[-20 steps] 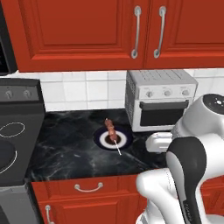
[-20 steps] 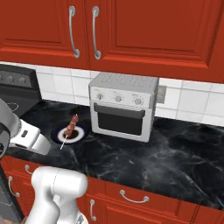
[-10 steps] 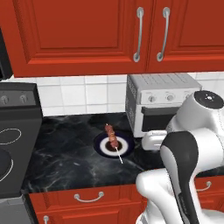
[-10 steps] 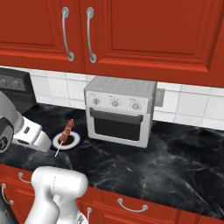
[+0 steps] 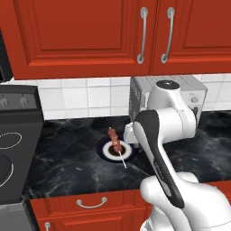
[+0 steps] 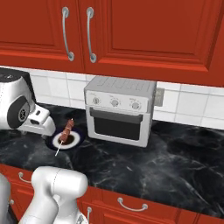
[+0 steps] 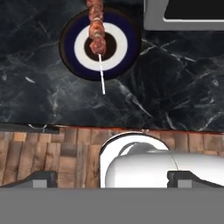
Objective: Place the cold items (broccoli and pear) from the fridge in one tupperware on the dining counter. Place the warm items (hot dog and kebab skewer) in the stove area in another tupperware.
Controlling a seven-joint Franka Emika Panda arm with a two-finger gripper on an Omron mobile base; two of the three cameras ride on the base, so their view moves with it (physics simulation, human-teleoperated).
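A kebab skewer [image 5: 115, 140] of brown meat chunks on a thin white stick lies across a small dark blue and white plate [image 5: 104, 153] on the black marble counter. From the right side, the kebab skewer [image 6: 66, 130] and its plate [image 6: 75, 142] sit just left of the toaster oven. In the hand view the kebab skewer [image 7: 96, 30] lies on the plate [image 7: 70, 39] at the top, its stick pointing toward me. My gripper [image 7: 114, 179] hangs above the counter's front edge, short of the plate, open, with nothing between its fingertips [image 7: 41, 178].
A silver toaster oven [image 6: 120, 111] stands against the tiled wall right of the plate, partly behind my arm as the toaster oven [image 5: 140, 92]. The black stove [image 5: 13, 135] lies at the left. Red cabinets hang overhead, and wooden floor [image 7: 43, 153] shows below the counter edge.
My arm has swung up and over toward the plate, and its elbow now stands in front of the toaster oven. Both base views shifted slightly. The skewer has not moved.
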